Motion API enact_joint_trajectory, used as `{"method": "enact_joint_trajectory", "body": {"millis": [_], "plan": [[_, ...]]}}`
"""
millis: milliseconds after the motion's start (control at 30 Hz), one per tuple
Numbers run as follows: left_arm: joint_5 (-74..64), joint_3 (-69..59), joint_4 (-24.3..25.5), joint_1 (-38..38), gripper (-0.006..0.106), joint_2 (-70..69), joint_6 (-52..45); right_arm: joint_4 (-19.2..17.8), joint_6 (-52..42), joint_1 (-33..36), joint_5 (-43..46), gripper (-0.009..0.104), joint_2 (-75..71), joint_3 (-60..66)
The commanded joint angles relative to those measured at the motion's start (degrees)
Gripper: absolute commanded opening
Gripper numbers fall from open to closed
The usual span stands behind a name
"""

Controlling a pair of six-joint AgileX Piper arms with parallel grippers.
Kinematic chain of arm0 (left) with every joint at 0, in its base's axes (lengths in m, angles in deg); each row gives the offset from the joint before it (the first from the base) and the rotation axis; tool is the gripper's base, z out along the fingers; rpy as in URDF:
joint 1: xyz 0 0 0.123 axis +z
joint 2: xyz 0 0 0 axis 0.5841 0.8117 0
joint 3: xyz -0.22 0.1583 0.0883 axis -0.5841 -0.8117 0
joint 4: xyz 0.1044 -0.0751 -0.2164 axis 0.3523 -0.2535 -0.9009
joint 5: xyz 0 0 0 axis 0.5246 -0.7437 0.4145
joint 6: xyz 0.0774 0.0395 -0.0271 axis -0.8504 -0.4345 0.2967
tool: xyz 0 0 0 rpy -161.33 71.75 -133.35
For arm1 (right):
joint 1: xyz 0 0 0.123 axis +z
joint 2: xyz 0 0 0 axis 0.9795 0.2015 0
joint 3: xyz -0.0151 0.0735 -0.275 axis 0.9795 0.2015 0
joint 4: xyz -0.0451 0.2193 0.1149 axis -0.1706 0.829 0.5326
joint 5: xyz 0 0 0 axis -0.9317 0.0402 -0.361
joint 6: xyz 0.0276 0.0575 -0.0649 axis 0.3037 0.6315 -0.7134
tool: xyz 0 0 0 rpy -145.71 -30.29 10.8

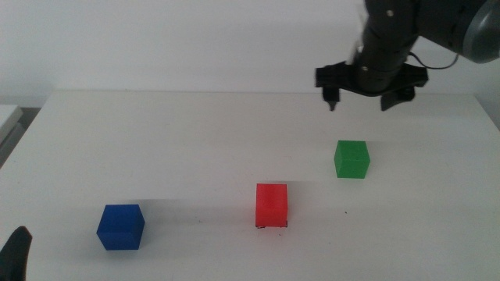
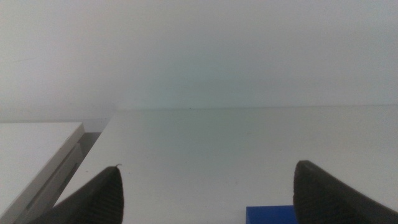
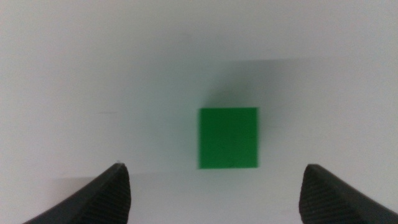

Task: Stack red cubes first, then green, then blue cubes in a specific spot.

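Table [image 1: 195, 133], white, unmarked; no legible writing on any item.

Red cube [image 1: 271, 204]: stood near the front centre, over small dark corner marks [image 1: 271, 226] at its base.

Green cube [image 1: 351, 158]: at two o'clock from the red, apart from it.

Blue cube [image 1: 121, 226]: at nine o'clock from the red, well apart.

Right gripper [image 1: 365, 100]: hung above the table at twelve o'clock from the green cube, jaws spread wide, holding nothing; green cube [image 3: 228, 137] lay below, between the jaws.

Left gripper [image 2: 208, 193]: waited at the front left edge, jaws spread, empty; blue cube [image 2: 271, 214] just ahead.
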Motion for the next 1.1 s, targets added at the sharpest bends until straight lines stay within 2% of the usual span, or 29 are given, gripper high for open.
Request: {"method": "enact_joint_trajectory", "body": {"millis": [0,300,433,833,1067], "plan": [[0.6,0.0,0.1,0.1,0.093,-0.2,0.1,1.8,-2.6,-2.7,0.4,0.081,1.3,-0.1],[0.6,0.0,0.1,0.1,0.093,-0.2,0.1,3.3,-3.2,-6.0,3.7,0.080,5.3,-0.1],[0.6,0.0,0.1,0.1,0.093,-0.2,0.1,6.0,-6.4,-6.3,5.0,0.080,8.1,-0.1],[0.6,0.0,0.1,0.1,0.093,-0.2,0.1,7.6,-6.0,-7.5,12.7,0.080,11.1,5.7],[0.6,0.0,0.1,0.1,0.093,-0.2,0.1,8.3,-4.7,-7.5,13.3,0.080,13.4,6.0]]}}
